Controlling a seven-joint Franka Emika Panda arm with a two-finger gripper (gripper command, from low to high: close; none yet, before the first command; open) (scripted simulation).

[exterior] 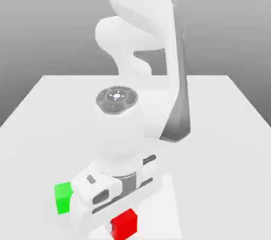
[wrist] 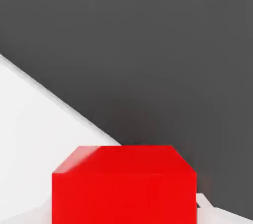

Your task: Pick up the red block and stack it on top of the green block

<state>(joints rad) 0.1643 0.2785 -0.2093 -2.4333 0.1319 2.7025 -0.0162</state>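
Item one, toward the exterior view's left: a small green cube block [exterior: 62, 197], matte and evenly coloured, resting on the white flat tabletop [exterior: 47, 112] near its front edge. It sits just beside the white housing of the robot hand, on that hand's left as the exterior view shows it; whether the two touch cannot be told.

Item two, centre: a white Franka arm [exterior: 143, 48], smooth and glossy, descending from the top of the exterior view and bending forward over the table. Its round wrist section with a grey cap points down, and the flat white hand body below it lies low over the table's front portion.

Item three, at the lower end of that hand: the two-finger gripper [exterior: 119, 227], raised above the table surface and clenched on the block listed next. The fingers themselves are largely covered by the hand body and the block.

Item four, toward the exterior view's right of the green cube: a small red cube block [exterior: 126, 222], bright and matte, sitting at the tip of the gripper and grasped there, lifted clear of the table. In the hand view the same red cube block [wrist: 123, 186] stands close before the camera, with white tabletop [wrist: 29, 144] beside it and dark ground beyond the table's edge.

The red and green blocks lie apart, separated by the hand body.
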